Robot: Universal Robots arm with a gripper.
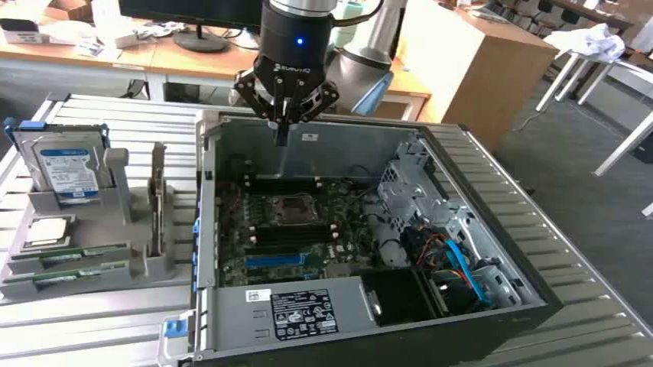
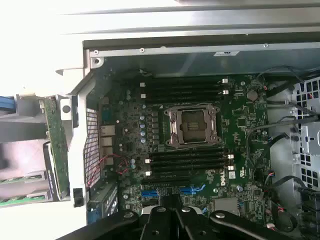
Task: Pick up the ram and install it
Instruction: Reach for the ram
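My gripper point(image 1: 283, 136) hangs above the motherboard in the open computer case point(image 1: 490, 222), its fingers shut with nothing between them. Its dark fingers point(image 2: 175, 222) show in the wrist view, over the motherboard point(image 2: 245, 125). An expansion card point(image 2: 55, 145), long, thin and green, stands on edge in the grey holder point(image 1: 122, 264) at the exterior view's left, outside the case and well away from the gripper. Two green ram sticks point(image 1: 73, 255) lie in slots at the holder's front. Black memory slots point(image 2: 187, 162) flank the bare processor socket point(image 2: 192, 125).
A silver hard drive point(image 1: 66, 172) with a blue-white label stands upright in the holder, with a small square processor chip point(image 1: 46, 229) in front of it. Inside the case are the power supply point(image 1: 301, 310), a metal drive cage point(image 1: 408, 183) and blue cables point(image 1: 454, 256).
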